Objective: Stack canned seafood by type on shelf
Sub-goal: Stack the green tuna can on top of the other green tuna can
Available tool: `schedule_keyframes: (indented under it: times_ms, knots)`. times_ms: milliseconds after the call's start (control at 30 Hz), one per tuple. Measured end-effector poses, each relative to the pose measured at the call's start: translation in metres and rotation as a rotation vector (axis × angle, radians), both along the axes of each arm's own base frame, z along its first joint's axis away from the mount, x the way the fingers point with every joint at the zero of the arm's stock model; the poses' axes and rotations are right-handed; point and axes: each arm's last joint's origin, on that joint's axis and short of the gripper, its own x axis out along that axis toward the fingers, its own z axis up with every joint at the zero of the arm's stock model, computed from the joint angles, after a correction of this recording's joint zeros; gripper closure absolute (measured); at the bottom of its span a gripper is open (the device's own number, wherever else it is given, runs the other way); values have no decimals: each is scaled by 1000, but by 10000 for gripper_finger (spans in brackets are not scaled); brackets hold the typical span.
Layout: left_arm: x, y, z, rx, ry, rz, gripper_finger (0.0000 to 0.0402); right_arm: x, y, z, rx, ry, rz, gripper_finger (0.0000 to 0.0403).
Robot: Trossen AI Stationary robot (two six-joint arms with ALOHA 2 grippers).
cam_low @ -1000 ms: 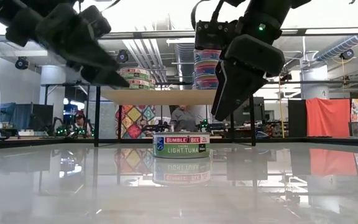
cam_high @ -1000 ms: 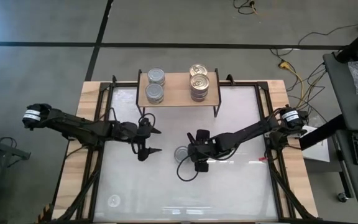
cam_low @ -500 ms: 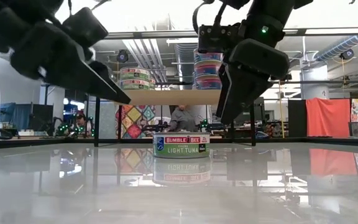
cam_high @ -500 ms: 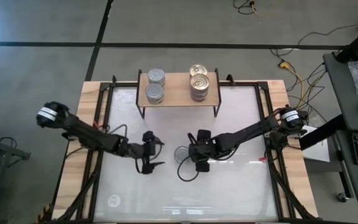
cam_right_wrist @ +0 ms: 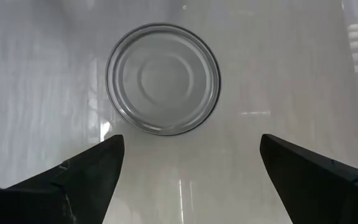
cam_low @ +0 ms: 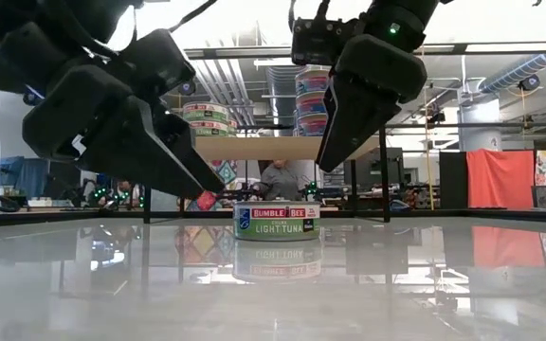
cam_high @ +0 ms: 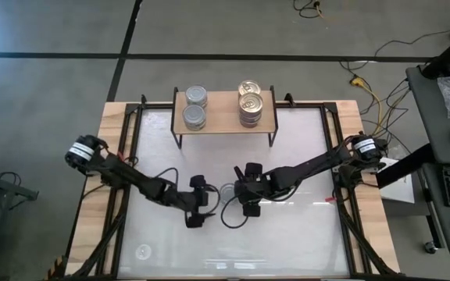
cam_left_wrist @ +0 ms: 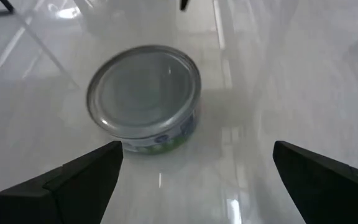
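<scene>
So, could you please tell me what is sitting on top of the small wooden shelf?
The shelf carries two silver-lidded stacks on one side and a gold-lidded stack on the other. From above, only the stacks' top lids show; lower cans are covered.

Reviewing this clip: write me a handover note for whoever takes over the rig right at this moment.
Left gripper: open, empty, close beside the loose tuna can.
Right gripper: open, empty, above that can on its other side.
The can stands upright on the white tabletop, silver lid up, untouched.
Shelf: silver-lidded cans at its left end, gold-lidded cans stacked at its right.
Left to do: grasp the loose can and add it to the silver-lidded ones.
</scene>
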Motion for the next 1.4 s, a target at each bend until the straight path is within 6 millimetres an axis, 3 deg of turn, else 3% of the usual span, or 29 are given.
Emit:
schedule_keyframes:
  times_ms: [400,1033,1133,1400]
  knots:
    - [13,-8,16,37,156,-15,2,0,0,0,11,-4,-20,35]
    - [11,-8,16,-6,205,14,3,0,1,0,13,-4,-23,35]
    - [11,-8,16,-4,208,16,18,0,1,0,14,-4,-24,35]
    - [11,-8,17,16,198,28,107,0,1,0,14,-4,-24,35]
